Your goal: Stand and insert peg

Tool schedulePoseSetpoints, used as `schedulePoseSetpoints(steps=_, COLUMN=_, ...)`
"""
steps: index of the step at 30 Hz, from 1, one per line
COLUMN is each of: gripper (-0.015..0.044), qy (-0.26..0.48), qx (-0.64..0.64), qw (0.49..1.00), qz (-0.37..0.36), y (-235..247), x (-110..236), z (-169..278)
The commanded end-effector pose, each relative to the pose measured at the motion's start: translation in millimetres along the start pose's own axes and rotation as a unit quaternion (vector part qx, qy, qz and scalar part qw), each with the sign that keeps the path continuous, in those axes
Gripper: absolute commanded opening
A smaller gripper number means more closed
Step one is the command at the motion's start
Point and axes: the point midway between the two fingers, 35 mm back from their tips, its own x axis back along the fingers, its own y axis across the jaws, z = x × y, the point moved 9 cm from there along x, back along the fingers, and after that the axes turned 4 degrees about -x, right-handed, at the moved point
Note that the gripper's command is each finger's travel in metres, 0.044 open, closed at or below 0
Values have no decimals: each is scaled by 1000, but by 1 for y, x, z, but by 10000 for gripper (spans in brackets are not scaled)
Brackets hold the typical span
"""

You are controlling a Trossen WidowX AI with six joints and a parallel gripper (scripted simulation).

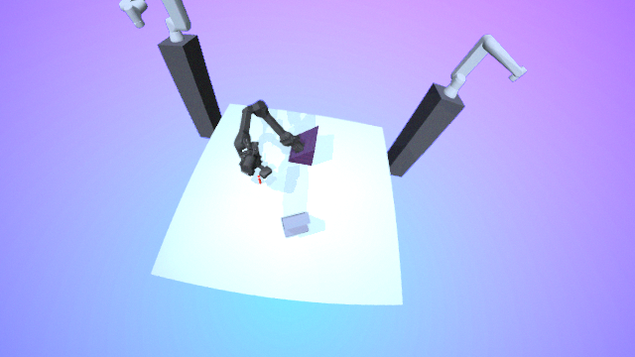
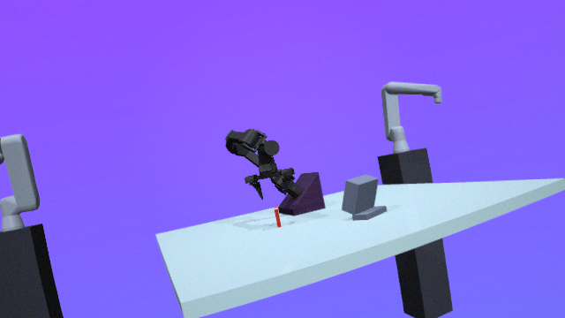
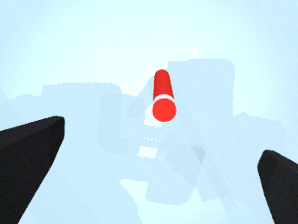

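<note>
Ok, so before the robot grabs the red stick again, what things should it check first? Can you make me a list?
1. The peg is standing up on the table by itself: ok.
2. The gripper is open with nothing in it: ok, the fingers are spread wide.
3. The peg sits between the two fingers in the wrist view: ok, it shows near the middle, slightly right.
4. The gripper is low enough to close on the peg: not ok, it hangs above the peg, apart from it.
5. The white band is at the top, plain end down: ok, the band shows in the wrist view.
6. The hole in the grey sloped panel is free: cannot tell, the hole does not show.
</note>
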Motion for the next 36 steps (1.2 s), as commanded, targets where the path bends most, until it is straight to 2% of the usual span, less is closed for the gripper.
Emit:
schedulePoseSetpoints(steps=1, gripper=440, qy=-1, qx=-45, qw=999, qz=1, y=0, x=-1, z=0)
schedulePoseSetpoints(steps=18, gripper=440, qy=-1, qx=-258, qw=966, qz=1, y=0, x=-4, z=0)
schedulePoseSetpoints(steps=36, gripper=440, qy=-1, qx=-469, qw=883, qz=0, y=0, x=-7, z=0)
